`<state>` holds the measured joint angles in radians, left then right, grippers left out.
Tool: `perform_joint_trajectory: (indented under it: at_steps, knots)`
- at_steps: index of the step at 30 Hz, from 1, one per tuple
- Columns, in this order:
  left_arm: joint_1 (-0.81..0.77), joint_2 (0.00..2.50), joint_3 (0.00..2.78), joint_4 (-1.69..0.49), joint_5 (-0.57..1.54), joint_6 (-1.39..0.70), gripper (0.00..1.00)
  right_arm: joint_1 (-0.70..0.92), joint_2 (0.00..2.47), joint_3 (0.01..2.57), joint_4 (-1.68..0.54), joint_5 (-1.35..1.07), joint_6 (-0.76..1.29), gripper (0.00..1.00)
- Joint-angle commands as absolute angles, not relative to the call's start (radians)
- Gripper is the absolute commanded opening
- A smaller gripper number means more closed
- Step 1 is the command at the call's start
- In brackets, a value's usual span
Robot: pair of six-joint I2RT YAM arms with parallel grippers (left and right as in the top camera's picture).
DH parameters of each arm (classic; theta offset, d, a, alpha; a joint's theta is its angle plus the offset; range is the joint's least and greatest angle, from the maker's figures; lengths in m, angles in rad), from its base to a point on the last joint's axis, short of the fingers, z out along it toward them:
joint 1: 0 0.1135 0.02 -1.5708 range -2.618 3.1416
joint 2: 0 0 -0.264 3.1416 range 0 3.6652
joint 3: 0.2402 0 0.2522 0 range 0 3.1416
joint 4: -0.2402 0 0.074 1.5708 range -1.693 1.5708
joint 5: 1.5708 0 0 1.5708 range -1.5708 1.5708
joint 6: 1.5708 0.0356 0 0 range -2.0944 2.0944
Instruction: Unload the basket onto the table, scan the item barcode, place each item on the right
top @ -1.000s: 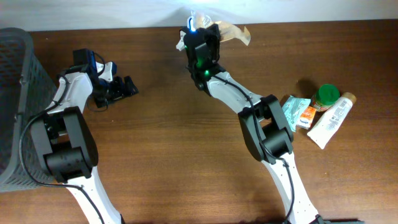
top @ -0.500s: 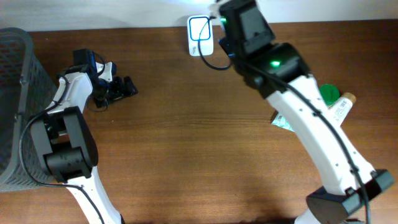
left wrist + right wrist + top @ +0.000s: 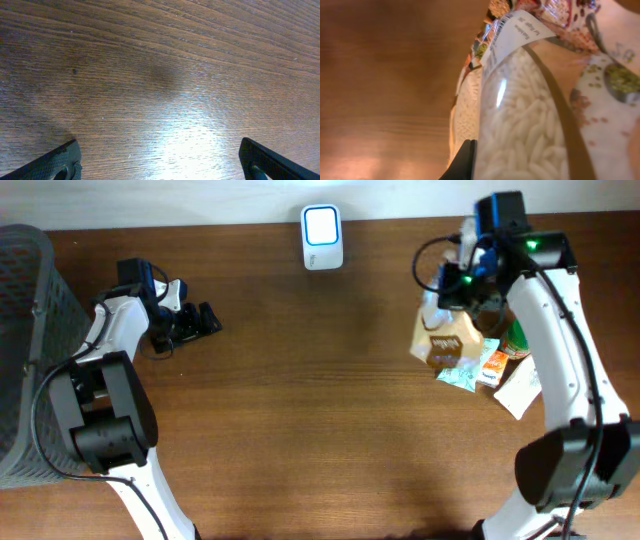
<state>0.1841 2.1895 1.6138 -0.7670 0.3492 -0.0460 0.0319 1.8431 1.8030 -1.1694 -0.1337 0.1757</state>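
Near the back right of the table (image 3: 300,430), beside a pile of packets (image 3: 482,370), the right gripper (image 3: 452,288) is clamped on a bag of rice (image 3: 447,342). Further left, the left gripper (image 3: 198,321) has its fingers spread wide. The scanner (image 3: 322,237) stands at the far edge.

Glossy wood-grain table (image 3: 150,60), shiny clear plastic rice bag (image 3: 520,130), smooth white plastic scanner (image 3: 322,225)

The rice bag (image 3: 520,125) ran off the right wrist view's right and bottom edges, its label (image 3: 517,35) blurred. The basket (image 3: 25,300) was cropped at the overhead view's left edge.
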Motion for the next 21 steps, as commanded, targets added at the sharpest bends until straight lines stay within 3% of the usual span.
perform_joint_trajectory:
  at_steps: [1, 8, 9, 11, 12, 13, 21]
  knots:
    - [0.195, 2.219, 1.591, -0.776, 0.313, -0.038, 0.99, -0.04, 1.849, 1.684, -1.084, -0.173, 0.192, 0.04]
    - [0.195, 2.219, 1.591, -0.776, 0.313, -0.038, 0.99, -0.194, 1.855, 1.433, -0.896, -0.161, 0.193, 0.05]
    - [0.195, 2.219, 1.591, -0.776, 0.313, -0.038, 0.99, -0.209, 1.855, 1.421, -0.897, -0.149, 0.197, 0.09]
    - [0.195, 2.219, 1.591, -0.776, 0.313, -0.037, 0.99, -0.242, 1.855, 1.403, -0.914, -0.114, 0.227, 0.33]
    - [0.195, 2.219, 1.591, -0.776, 0.313, -0.038, 0.99, -0.26, 1.855, 1.403, -0.934, -0.113, 0.231, 0.52]
    - [0.195, 2.219, 1.591, -0.776, 0.313, -0.038, 0.99, -0.271, 1.854, 1.405, -0.946, -0.12, 0.23, 0.59]
    - [0.195, 2.219, 1.591, -0.776, 0.313, -0.038, 0.99, -0.279, 1.766, 1.554, -1.08, -0.185, 0.176, 0.66]
